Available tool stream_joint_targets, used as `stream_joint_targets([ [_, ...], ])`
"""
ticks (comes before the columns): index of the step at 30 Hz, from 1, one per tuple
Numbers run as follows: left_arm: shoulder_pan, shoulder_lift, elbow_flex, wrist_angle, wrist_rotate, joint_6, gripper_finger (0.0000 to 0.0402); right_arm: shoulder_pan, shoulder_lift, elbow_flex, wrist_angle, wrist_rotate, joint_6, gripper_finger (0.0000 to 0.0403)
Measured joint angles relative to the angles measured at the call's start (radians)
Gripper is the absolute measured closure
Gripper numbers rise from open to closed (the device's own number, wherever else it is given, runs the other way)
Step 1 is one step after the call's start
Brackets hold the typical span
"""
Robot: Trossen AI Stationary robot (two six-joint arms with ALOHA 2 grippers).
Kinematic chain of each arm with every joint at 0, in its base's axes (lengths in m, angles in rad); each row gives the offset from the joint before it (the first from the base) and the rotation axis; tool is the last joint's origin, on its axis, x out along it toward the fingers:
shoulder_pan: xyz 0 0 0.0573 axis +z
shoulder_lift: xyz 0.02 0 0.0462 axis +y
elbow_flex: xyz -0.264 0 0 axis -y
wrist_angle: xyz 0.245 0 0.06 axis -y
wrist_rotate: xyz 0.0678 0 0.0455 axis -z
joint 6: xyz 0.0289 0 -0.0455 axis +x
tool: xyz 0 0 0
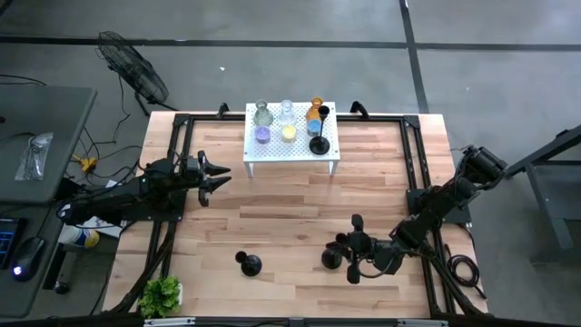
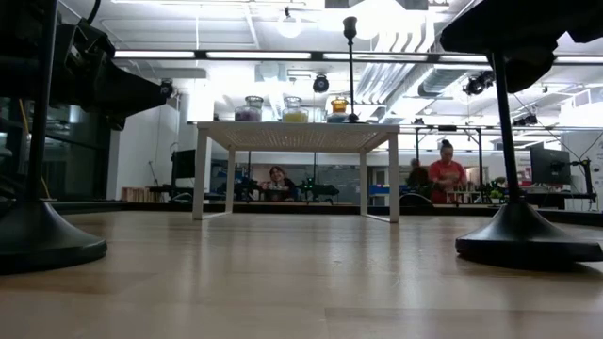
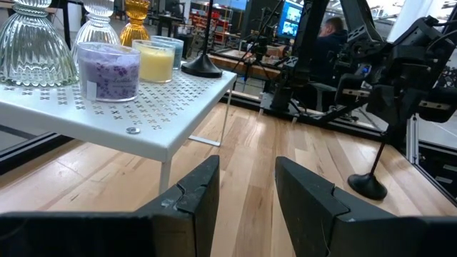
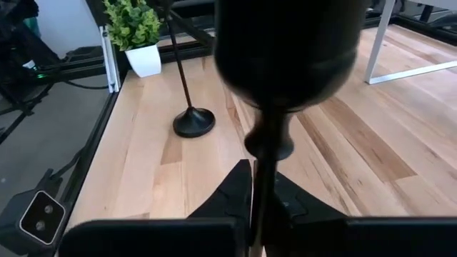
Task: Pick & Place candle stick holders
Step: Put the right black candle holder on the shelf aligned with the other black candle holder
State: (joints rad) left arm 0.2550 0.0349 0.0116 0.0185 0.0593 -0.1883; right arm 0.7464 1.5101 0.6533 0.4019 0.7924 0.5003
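Right arm reaches in from the desk's right edge, low, folded toward the front centre; right end effector (image 1: 349, 252) fingers (image 4: 239, 187) pinched together on a thin black stem (image 4: 263, 178). Left arm lies along the left side, pointing inward, left end effector (image 1: 218, 174) part open, fingers (image 3: 196, 189) apart, holding nothing, hovering above the desk.

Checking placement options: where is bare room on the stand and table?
The stand is crowded along its back; its front strip is bare. The table is bare between the stand and the two holders, the second in the right gripper.
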Motion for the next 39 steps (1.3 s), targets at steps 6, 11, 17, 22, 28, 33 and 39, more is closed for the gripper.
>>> stream_joint_targets([
  [6, 0.0, 0.0, 0.0, 0.0, 0.0, 0.0, 0.0268, -0.019, 0.0, 0.022, 0.006, -0.006, -0.001, 0.0398],
  [11, 0.0, 0.0, 0.0, 0.0, 0.0, 0.0, 0.0268, -0.074, 0.0, 0.104, -0.023, 0.012, -0.05, 0.0398],
  [17, 0.0, 0.0, 0.0, 0.0, 0.0, 0.0, 0.0268, -0.195, 0.0, 0.283, -0.192, -0.032, -0.095, 0.0399],
  [22, 0.0, 0.0, 0.0, 0.0, 0.0, 0.0, 0.0268, -0.317, 0.0, 0.48, -0.438, -0.066, -0.129, 0.0399],
  [28, 0.0, 0.0, 0.0, 0.0, 0.0, 0.0, 0.0268, -0.45, 0.001, 0.633, -0.653, -0.065, -0.13, 0.0399],
  [33, 0.0, 0.0, 0.0, 0.0, 0.0, 0.0, 0.0268, -0.523, 0.034, 0.71, -0.695, -0.037, -0.088, 0.0399],
  [39, 0.0, 0.0, 0.0, 0.0, 0.0, 0.0, 0.0268, -0.569, 0.142, 0.848, -0.701, -0.016, -0.074, 0.0399],
])
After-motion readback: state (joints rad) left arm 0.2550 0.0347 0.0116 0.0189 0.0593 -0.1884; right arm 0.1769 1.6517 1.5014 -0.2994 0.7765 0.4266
